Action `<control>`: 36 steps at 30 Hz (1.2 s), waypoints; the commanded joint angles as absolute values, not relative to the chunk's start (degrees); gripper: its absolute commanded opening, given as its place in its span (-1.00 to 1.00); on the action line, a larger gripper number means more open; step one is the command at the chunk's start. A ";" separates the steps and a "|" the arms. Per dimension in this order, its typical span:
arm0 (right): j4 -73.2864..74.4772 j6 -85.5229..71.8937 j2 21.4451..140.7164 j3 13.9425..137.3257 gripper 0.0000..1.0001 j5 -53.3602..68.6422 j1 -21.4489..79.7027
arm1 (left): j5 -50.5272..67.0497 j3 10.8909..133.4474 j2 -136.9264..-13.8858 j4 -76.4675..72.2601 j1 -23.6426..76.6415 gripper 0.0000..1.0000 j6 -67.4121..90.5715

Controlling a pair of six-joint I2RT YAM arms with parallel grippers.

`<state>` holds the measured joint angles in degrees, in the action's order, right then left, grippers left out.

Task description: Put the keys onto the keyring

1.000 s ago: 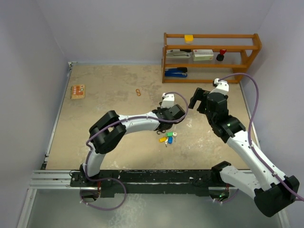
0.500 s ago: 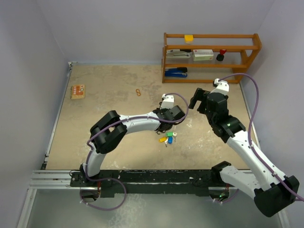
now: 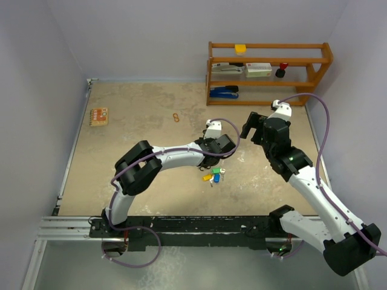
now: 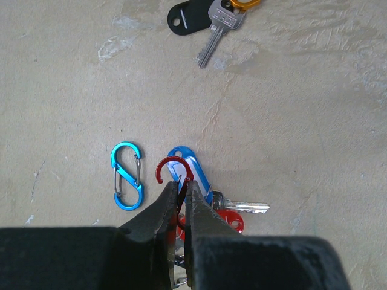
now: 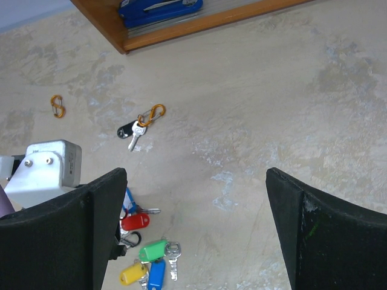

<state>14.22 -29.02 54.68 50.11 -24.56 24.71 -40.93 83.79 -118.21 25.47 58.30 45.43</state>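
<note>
one sandy table (image 3: 139,133) fills the overhead view, with a wooden shelf (image 3: 269,66) standing at its upper right. the right gripper (image 3: 254,128) hangs near the foot of that shelf, right of centre. its fingers (image 5: 91,229) are spread wide with nothing between them.

the left gripper (image 4: 180,184) sits low over the table at the middle of the overhead view. its fingers are pressed together on a red carabiner clip (image 4: 174,171), whose upper loop sticks out above the tips.

the keys (image 3: 214,175) lie bunched on the table just below that gripper in the overhead view. in the right wrist view they show at the lower left with red, green, yellow and blue heads.

a black-headed key (image 4: 187,15) lies well apart from the bunch, at the top of the left wrist view, touching an orange clip (image 5: 151,113). a blue clip (image 4: 127,176) lies flat on the table just left of the red one.
</note>
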 commanded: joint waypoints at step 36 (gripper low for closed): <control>13.01 -29.32 52.99 49.49 1.00 -25.76 24.00 | -42.83 86.38 -120.06 25.12 59.06 -1.00 45.53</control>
<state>14.28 -29.02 54.13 50.11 -24.56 24.29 -40.88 84.12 -120.16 25.39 58.65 45.43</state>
